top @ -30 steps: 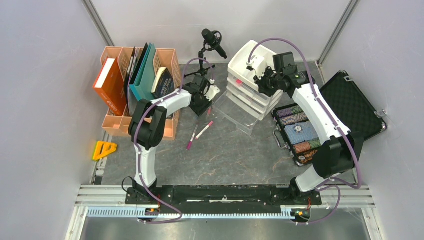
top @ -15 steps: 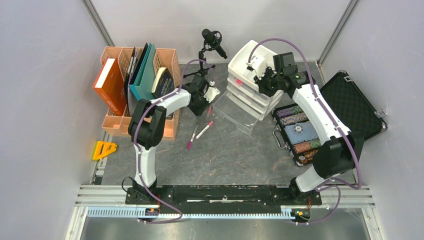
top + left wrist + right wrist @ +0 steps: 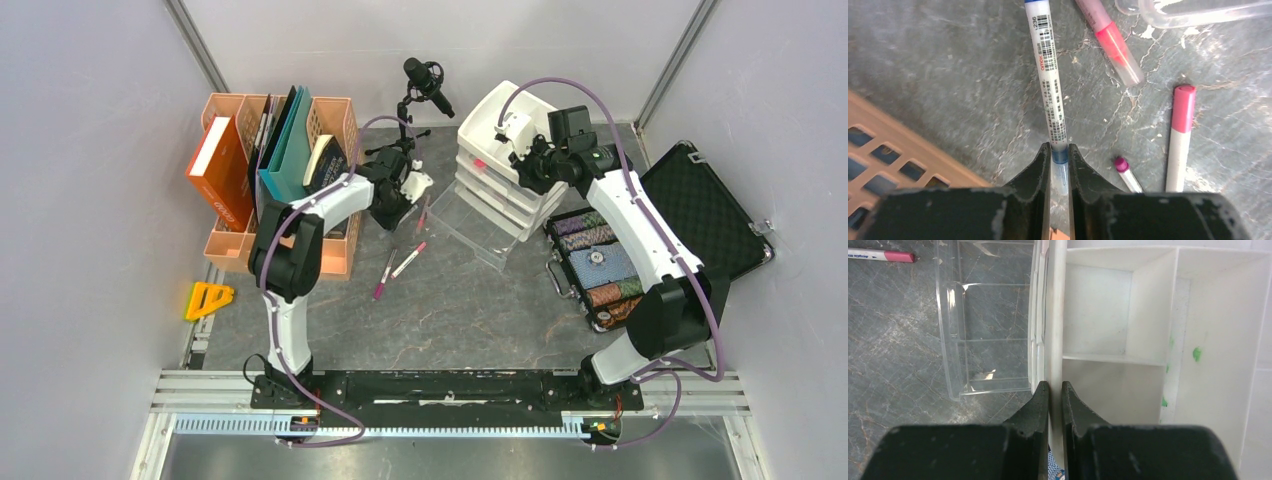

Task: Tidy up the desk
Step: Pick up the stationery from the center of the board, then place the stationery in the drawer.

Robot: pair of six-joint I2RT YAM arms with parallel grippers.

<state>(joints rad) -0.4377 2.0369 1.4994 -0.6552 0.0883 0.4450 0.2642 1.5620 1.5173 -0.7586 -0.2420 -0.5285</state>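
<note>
On the dark grey veined desk (image 3: 450, 310), my left gripper (image 3: 1060, 155) is shut on the blue-banded end of a white barcoded pen (image 3: 1050, 75), next to the orange file rack (image 3: 893, 145). From above, this gripper (image 3: 400, 192) sits between the rack and a clear tray. My right gripper (image 3: 1055, 390) is shut on the front wall of a white divided drawer (image 3: 1055, 315), at the top of the white drawer unit (image 3: 495, 165). Seen from above, the right gripper (image 3: 522, 150) is over that unit.
A pink highlighter (image 3: 1110, 42), a pink-capped marker (image 3: 1179, 135) and a magenta-tipped pen (image 3: 1125, 172) lie near the held pen. A clear drawer tray (image 3: 470, 225) rests before the unit. An open black case (image 3: 700, 215) lies right, a microphone stand (image 3: 425, 80) behind, a yellow object (image 3: 208, 298) left.
My left gripper's jaws have closed onto the pen's end and the wrist has shifted slightly back and left. The right arm has not moved.
</note>
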